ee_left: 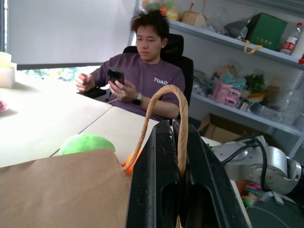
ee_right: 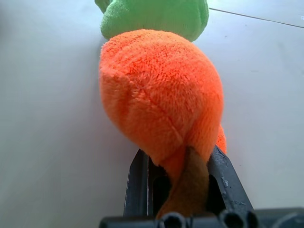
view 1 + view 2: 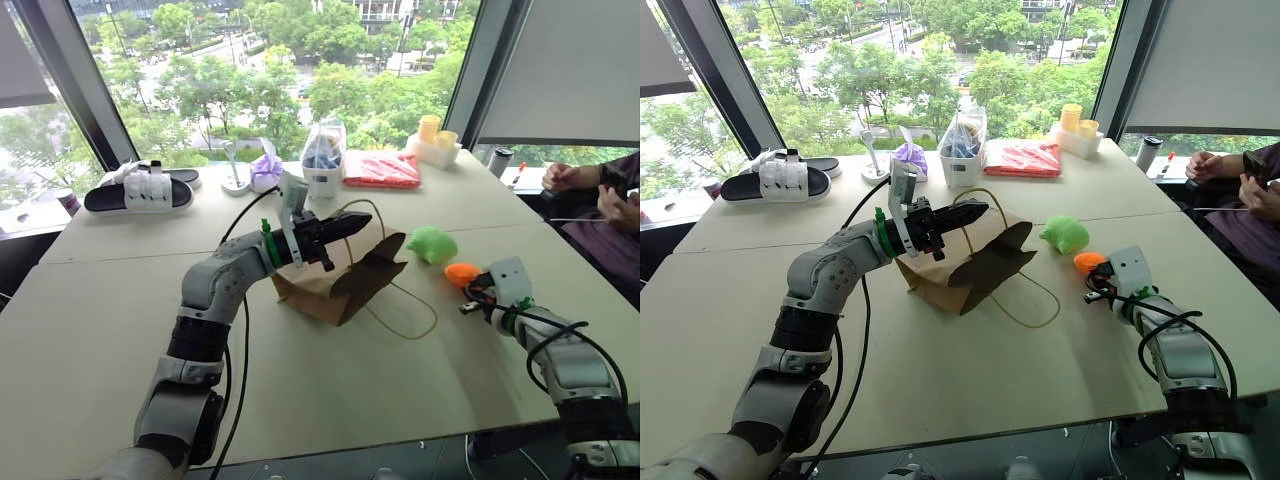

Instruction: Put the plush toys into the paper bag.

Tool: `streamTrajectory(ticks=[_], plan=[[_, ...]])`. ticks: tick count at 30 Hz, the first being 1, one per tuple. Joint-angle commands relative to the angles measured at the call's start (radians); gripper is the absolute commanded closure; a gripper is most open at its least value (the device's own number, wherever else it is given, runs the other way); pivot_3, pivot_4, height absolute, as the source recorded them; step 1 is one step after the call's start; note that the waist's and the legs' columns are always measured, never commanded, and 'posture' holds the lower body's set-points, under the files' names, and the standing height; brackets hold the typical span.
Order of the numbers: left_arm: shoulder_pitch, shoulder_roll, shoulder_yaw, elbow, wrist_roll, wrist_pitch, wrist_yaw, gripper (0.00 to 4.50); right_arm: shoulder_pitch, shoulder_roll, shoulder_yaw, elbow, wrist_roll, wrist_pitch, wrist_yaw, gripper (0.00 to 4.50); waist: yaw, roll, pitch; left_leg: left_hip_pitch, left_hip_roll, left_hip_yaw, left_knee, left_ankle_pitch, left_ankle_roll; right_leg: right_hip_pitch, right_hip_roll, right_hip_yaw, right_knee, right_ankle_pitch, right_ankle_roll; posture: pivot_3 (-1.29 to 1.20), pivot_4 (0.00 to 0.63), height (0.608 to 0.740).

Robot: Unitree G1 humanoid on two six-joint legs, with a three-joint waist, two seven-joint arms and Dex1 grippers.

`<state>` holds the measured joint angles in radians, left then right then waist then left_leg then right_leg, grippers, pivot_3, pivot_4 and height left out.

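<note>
While fuzzy orange plush toy (image 2: 161, 95) sits pinched, stiff kraft paper bag (image 3: 335, 285) sags.

Setting: you are in an upper-floor office or lab.
Evidence: tall windows (image 3: 270, 80) over treetops, pale worktables (image 3: 330, 390), cluttered shelving (image 1: 247, 71), seated person (image 1: 142, 71) using phone.

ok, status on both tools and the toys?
Left tool shut on bag handle, holding paper bag up. Right tool shut on orange toy, on table. Green toy just behind. Path clear.
</note>
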<state>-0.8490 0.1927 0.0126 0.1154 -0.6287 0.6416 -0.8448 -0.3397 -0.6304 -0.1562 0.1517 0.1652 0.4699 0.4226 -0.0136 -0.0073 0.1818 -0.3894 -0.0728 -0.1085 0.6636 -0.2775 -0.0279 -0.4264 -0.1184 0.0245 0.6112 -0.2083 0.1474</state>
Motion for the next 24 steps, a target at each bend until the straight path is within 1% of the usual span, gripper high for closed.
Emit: streamTrajectory(ticks=[1,4,6,8,10,15,20,21,24], plan=[[-0.019,-0.003,0.017,-0.021,-0.017,-0.01,0.0,4.5,0.037,-0.04,-0.074,-0.235,0.105,0.025,0.09,4.43,0.001,0.001,0.0,0.0,0.0,0.0,0.0,0.0,0.0,0.0,0.0,0.0,0.0,0.0,0.0,0.0,0.15,0.74],[-0.037,-0.014,0.041,-0.004,-0.047,0.006,0.004,4.5,0.082,-0.102,-0.107,-0.508,0.252,0.166,0.19,4.43,0.002,0.002,0.001,-0.002,0.0,-0.001,0.0,0.0,0.0,-0.001,0.0,0.0,0.0,0.0,0.0,0.0,0.15,0.74],[-0.048,-0.022,0.056,0.003,-0.071,0.021,0.005,4.5,0.084,-0.136,-0.06,-0.584,0.257,0.212,0.209,4.43,0.001,0.001,0.001,-0.001,0.0,-0.001,0.0,0.0,0.0,-0.001,0.0,0.0,-0.001,0.0,0.0,0.0,0.15,0.74],[-0.056,-0.033,0.069,0.011,-0.09,0.032,0.016,4.5,0.05,-0.13,-0.024,-0.596,0.257,0.231,0.196,4.43,0.001,0.0,0.0,-0.001,0.0,-0.002,0.0,0.0,0.0,0.0,0.0,-0.001,-0.001,0.0,0.0,0.0,0.15,0.74],[-0.058,-0.04,0.069,0.012,-0.093,0.034,0.021,4.5,0.014,-0.103,0.001,-0.598,0.267,0.25,0.182,4.43,0.002,-0.001,0.0,-0.001,0.0,-0.001,0.0,0.0,0.0,0.001,0.0,-0.001,-0.001,0.0,0.0,0.0,0.15,0.74],[-0.057,-0.055,0.069,0.007,-0.098,0.031,0.032,4.5,-0.07,-0.034,0.147,-0.547,0.22,0.23,0.193,4.43,0.002,0.0,0.0,-0.001,0.0,-0.001,0.0,0.0,0.0,0.0,0.0,-0.001,-0.001,0.0,0.0,0.0,0.15,0.74],[-0.039,-0.066,0.071,-0.027,-0.121,0.049,0.049,4.5,-0.252,0.082,0.31,-0.331,0.094,0.131,0.182,4.43,-0.001,0.0,0.001,-0.001,0.0,-0.001,0.0,0.0,0.0,0.0,0.0,-0.001,0.0,0.0,0.0,0.0,0.15,0.74],[-0.036,-0.068,0.074,-0.033,-0.126,0.053,0.058,4.5,-0.274,0.092,0.337,-0.299,0.07,0.115,0.191,4.43,-0.001,0.0,0.0,-0.001,0.0,-0.002,0.0,0.0,0.0,-0.001,0.0,-0.001,0.0,0.0,0.0,0.0,0.15,0.74],[-0.034,-0.074,0.093,-0.034,-0.135,0.055,0.092,4.5,-0.298,0.103,0.362,-0.254,0.036,0.09,0.207,3.23,0.005,0.0,0.0,-0.001,0.0,-0.002,0.0,0.0,-0.001,-0.001,0.0,-0.001,0.0,0.0,0.0,0.0,0.15,0.74]])
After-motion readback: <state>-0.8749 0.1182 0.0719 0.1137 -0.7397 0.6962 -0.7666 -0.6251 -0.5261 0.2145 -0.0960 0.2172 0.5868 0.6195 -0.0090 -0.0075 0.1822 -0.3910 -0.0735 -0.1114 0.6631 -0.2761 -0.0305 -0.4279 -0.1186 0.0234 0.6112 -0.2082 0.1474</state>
